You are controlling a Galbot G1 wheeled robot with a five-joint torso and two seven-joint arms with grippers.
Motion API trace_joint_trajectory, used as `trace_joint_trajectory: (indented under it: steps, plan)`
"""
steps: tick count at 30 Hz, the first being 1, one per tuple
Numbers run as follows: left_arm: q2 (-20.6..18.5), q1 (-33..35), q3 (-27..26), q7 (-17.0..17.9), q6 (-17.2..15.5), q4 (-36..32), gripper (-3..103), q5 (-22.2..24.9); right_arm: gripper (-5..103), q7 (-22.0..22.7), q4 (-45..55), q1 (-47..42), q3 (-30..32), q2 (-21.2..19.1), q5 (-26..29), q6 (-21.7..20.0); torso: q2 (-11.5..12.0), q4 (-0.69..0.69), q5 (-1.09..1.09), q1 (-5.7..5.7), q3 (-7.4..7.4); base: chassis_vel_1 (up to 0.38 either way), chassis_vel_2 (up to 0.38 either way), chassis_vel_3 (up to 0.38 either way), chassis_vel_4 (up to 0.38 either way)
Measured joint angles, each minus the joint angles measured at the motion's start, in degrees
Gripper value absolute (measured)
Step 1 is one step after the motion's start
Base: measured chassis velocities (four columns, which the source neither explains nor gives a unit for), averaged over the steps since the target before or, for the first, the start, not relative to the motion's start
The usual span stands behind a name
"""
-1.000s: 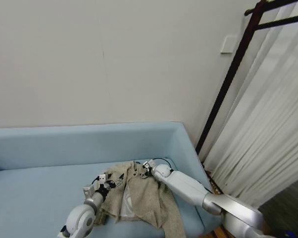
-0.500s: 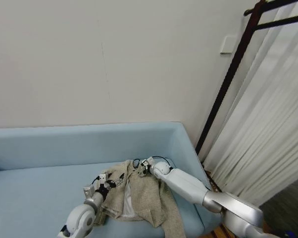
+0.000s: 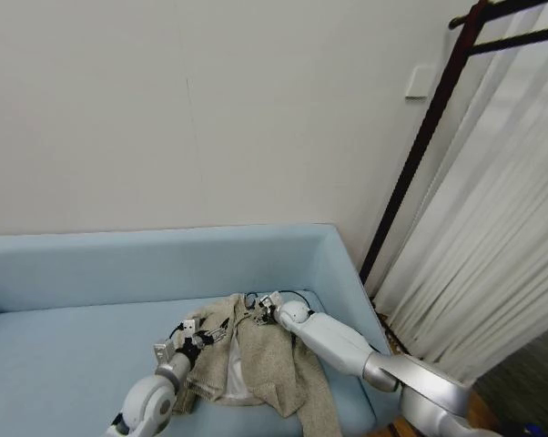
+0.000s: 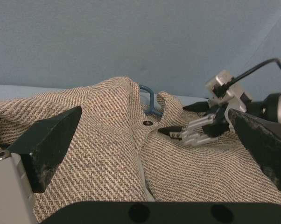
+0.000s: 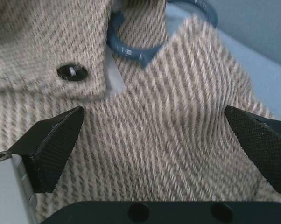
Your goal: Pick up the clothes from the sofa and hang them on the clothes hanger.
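A beige tweed jacket [image 3: 260,369] lies crumpled on the light blue sofa [image 3: 74,273], with a blue hanger hook [image 4: 150,100] poking out at its collar. My left gripper [image 3: 210,332] rests low over the jacket's left side, open, with cloth spread between its fingers [image 4: 51,145]. My right gripper [image 3: 258,312] is at the collar, open; the left wrist view shows it [image 4: 186,120] just beside the hook. In the right wrist view the gripper [image 5: 154,109] hovers close over the tweed, near a dark button [image 5: 73,72] and the blue hanger [image 5: 131,47].
A dark brown clothes rack [image 3: 420,150] stands right of the sofa's end, its top bars at the upper right. White curtains [image 3: 492,237] hang behind it. The sofa seat [image 3: 55,364] stretches away to the left. A plain wall [image 3: 210,109] is behind.
My right gripper has edged left toward the collar and hanger hook. The left arm has stayed where it was.
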State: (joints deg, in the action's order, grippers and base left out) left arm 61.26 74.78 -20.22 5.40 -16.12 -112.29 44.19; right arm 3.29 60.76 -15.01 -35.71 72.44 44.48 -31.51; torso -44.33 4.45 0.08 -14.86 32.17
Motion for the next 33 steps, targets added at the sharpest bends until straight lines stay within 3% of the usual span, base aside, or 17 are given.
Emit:
trace_joint_trajectory:
  steps: [7,16,22,27,33]
  plan:
    - [0.0,0.4,-0.3,-0.4,0.7,0.0,100,-0.1,95,0.1,1.2,2.5,0.7,-3.3,3.5,-1.7,0.0,0.02,0.00,0.00,0.00,0.000,0.000,0.000,0.000]
    - [-0.2,-0.3,-0.2,-0.5,0.8,0.6,100,-0.1,94,-2.8,1.7,1.5,0.9,-7.7,8.3,-5.0,0.0,0.03,0.01,0.00,0.00,0.000,0.000,0.000,0.000]
    - [0.0,-0.6,0.6,-0.9,0.8,0.8,100,0.0,96,-4.6,-0.6,0.2,2.0,-6.3,10.6,-5.6,0.0,0.01,0.00,0.00,-0.01,0.000,0.000,0.000,0.000]
    - [-0.1,-1.1,0.8,-0.9,0.6,1.1,100,0.1,83,-3.3,0.9,-0.5,2.1,-5.0,11.0,-5.6,0.0,0.02,-0.01,0.00,0.00,0.000,0.000,0.000,0.000]
    - [-0.2,-0.9,0.7,-1.1,0.6,1.1,100,0.1,82,-1.7,1.9,0.0,1.9,-4.0,11.4,-5.9,0.0,-0.01,0.00,0.00,0.00,0.000,0.000,0.000,0.000]
